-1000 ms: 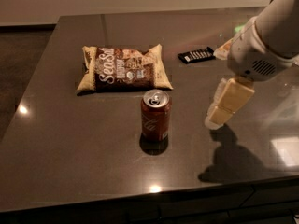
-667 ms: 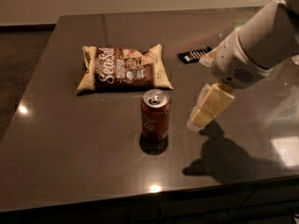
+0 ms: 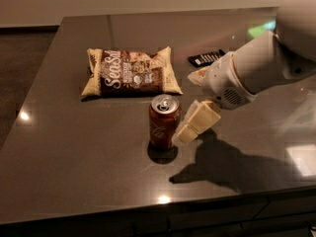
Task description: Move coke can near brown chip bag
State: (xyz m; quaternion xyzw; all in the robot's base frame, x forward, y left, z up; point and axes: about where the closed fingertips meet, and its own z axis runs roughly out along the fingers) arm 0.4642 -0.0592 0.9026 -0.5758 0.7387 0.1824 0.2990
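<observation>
The coke can (image 3: 164,122) stands upright on the dark table (image 3: 74,162), a little in front of the brown chip bag (image 3: 130,73), which lies flat with its "Sea Salt" lettering facing up. My gripper (image 3: 186,105) is just to the right of the can, low over the table, with its cream fingers (image 3: 198,122) spread open. The lower finger is close beside the can's right side; I cannot tell whether it touches. Nothing is held.
A small black flat packet with white stripes (image 3: 206,58) lies behind the gripper at the back right. The table's front edge (image 3: 148,206) runs some way below the can. My white arm (image 3: 276,58) reaches in from the right.
My gripper has moved left and down toward the can, from well to its right to right beside it. The can and the bag have not moved.
</observation>
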